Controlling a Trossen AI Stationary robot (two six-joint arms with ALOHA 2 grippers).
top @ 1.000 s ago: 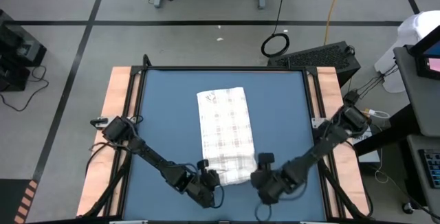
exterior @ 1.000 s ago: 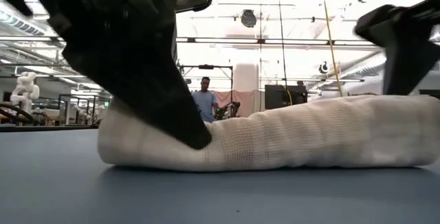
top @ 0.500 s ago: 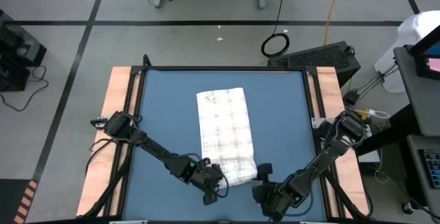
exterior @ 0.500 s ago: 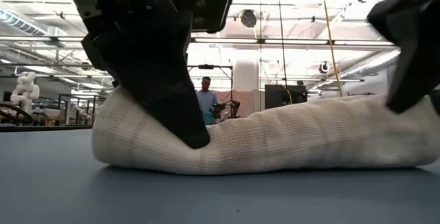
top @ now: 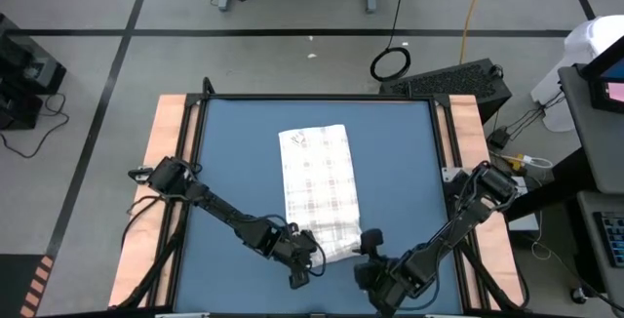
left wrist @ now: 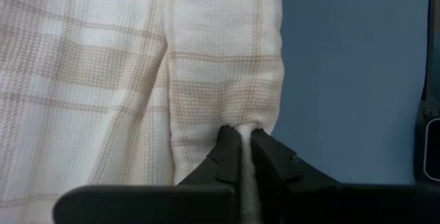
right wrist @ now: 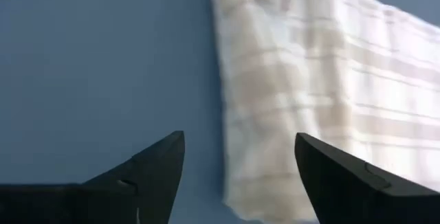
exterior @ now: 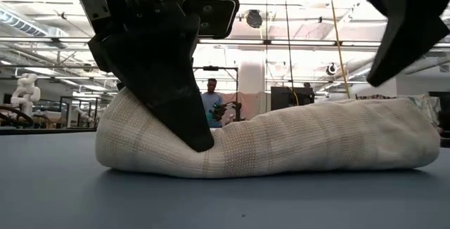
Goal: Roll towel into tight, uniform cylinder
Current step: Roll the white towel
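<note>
The white checked towel [top: 317,177] lies lengthwise on the blue mat [top: 234,162]. Its near end is wound into a thick roll [exterior: 281,145] that rests on the mat. My left gripper [top: 310,255] is shut on the roll near its left end. My right gripper [top: 366,252] is open and hangs above and beside the roll's right end [exterior: 415,134] without touching it. In the right wrist view the roll's end [right wrist: 265,183] shows below and between the spread fingers [right wrist: 155,172]. My left gripper pinches a small pucker of cloth on the roll's outer layer [left wrist: 240,122] between its two fingertips [left wrist: 227,141], near the roll's left end. The fingers slant down from the near left side and dent the roll [exterior: 204,148]. The roll lies on the mat.
Bare blue mat lies to the left and right of the towel. Wooden table strips [top: 166,162] border the mat. A black box [top: 453,79] stands beyond the far right corner. A person [exterior: 209,104] stands far off in the room behind.
My left gripper has kept its hold, rolled its wrist and shifted slightly toward the right. The roll's left end has bulged higher and thicker. My right gripper has moved toward the near edge and turned. It dipped to the roll's right end, then rose clear of it.
</note>
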